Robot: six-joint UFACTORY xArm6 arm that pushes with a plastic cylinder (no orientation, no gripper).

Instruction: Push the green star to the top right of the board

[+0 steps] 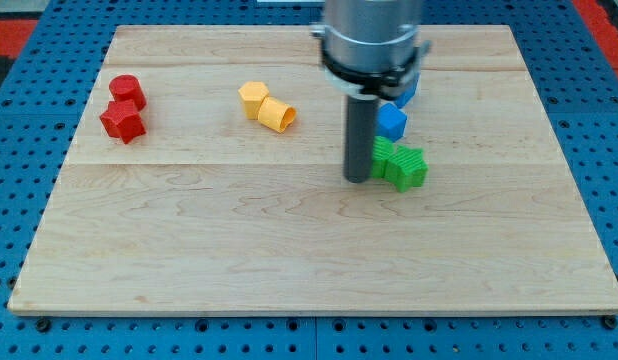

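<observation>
Camera view shows us our rod coming down from the view's top over a pale wooden board (289, 250) that lies on a blue pegboard surface (19, 330). We carry no gripper here, so there is nothing to open or clench and nothing grasped; our only contact is our tip (358, 179), which stands on the board surface.

Just to the view's right of our tip sits the green star (410, 168), with a second green block (384, 153) wedged between it and the rod. That second green block looks to be touching the rod's side, or is right against it; we cannot tell which, and its shape is partly hidden by the rod. The two green pieces touch each other.

Up and to the view's right of our tip is a blue block (391, 121), near the green pair and close above them. Another blue block (409, 90) lies farther toward the view's top, mostly covered by the wide grey body of our arm (374, 40), so its shape stays unclear.

Well to the view's left of our tip, and somewhat higher, are two yellow blocks side by side: a yellow hexagon-like block (252, 97) and a yellow cylinder (277, 115) lying tilted, the two touching. Farthest to the view's left are two red blocks, a red cylinder-like block (126, 90) and a red star (122, 122) just below it, also touching.
</observation>
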